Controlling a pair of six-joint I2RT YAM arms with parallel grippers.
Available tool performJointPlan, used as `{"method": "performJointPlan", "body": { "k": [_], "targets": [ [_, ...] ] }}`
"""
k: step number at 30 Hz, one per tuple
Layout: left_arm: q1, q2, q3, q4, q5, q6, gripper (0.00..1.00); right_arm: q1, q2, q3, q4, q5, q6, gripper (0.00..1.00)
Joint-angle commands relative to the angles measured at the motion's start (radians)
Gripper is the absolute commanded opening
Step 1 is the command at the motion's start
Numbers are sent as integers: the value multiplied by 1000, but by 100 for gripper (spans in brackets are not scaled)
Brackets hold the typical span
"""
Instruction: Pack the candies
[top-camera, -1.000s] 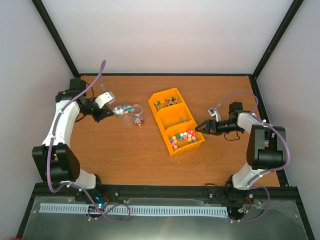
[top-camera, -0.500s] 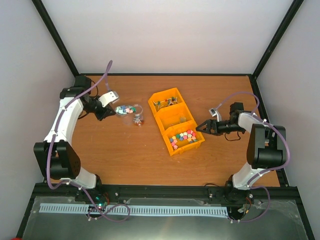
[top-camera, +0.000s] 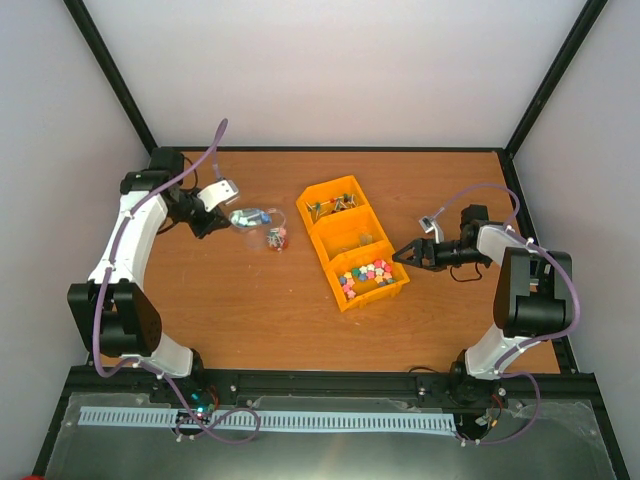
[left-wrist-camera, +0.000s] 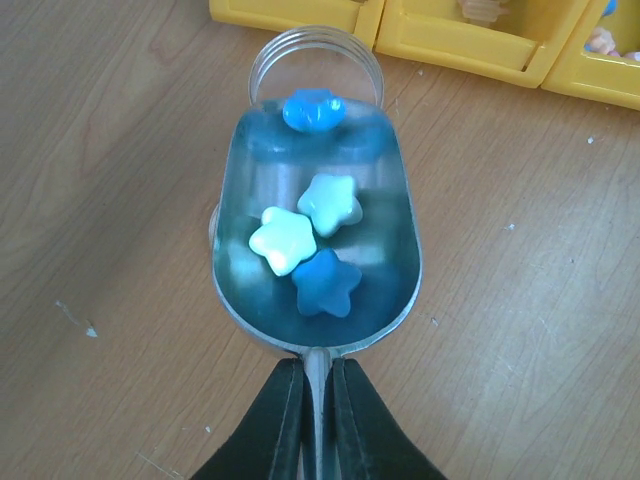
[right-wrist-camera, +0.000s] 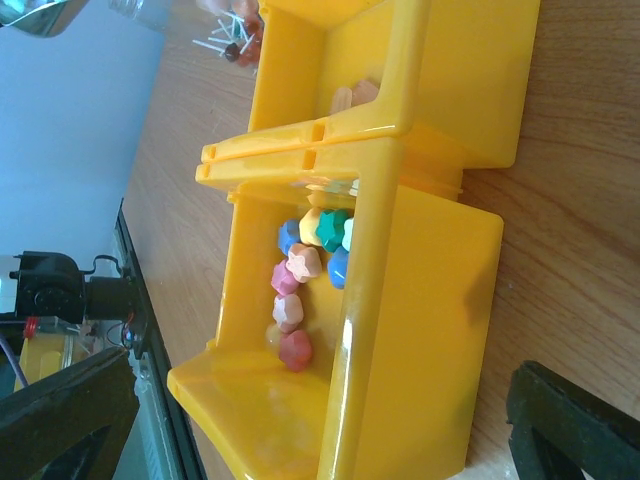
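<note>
My left gripper (left-wrist-camera: 316, 400) is shut on the thin handle of a metal scoop (left-wrist-camera: 250, 290). The scoop carries a few star-shaped candies (left-wrist-camera: 300, 240), blue and pale, one at its front lip. That lip hangs over the mouth of a clear jar (left-wrist-camera: 315, 50). From above, the left gripper (top-camera: 207, 215) and the scoop (top-camera: 248, 216) sit left of the yellow bins (top-camera: 338, 235). More candies (top-camera: 367, 272) lie heaped in the nearest bin. My right gripper (top-camera: 405, 255) stands open beside that bin's right wall. The right wrist view shows this heap of candies (right-wrist-camera: 300, 280) and the open right gripper (right-wrist-camera: 320, 440).
The clear jar (top-camera: 272, 226) stands on the wooden table with small red-tipped items (top-camera: 276, 241) inside it. The far bin holds thin sticks with coloured tops (top-camera: 330, 207). The middle bin (top-camera: 350, 232) holds a few small pale items. Black frame posts border the table.
My left wrist has shifted slightly up and to the right, with the scoop staying over the jar. The right arm has not moved.
</note>
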Motion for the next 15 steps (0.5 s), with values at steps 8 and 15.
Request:
{"method": "performJointPlan", "body": {
  "k": [8, 15],
  "targets": [
    [-22, 9, 67, -49, -29, 30, 1, -10, 11, 17, 7, -18, -2, 100],
    [-28, 16, 78, -64, -47, 33, 1, -11, 13, 17, 11, -18, 3, 100]
  ]
}}
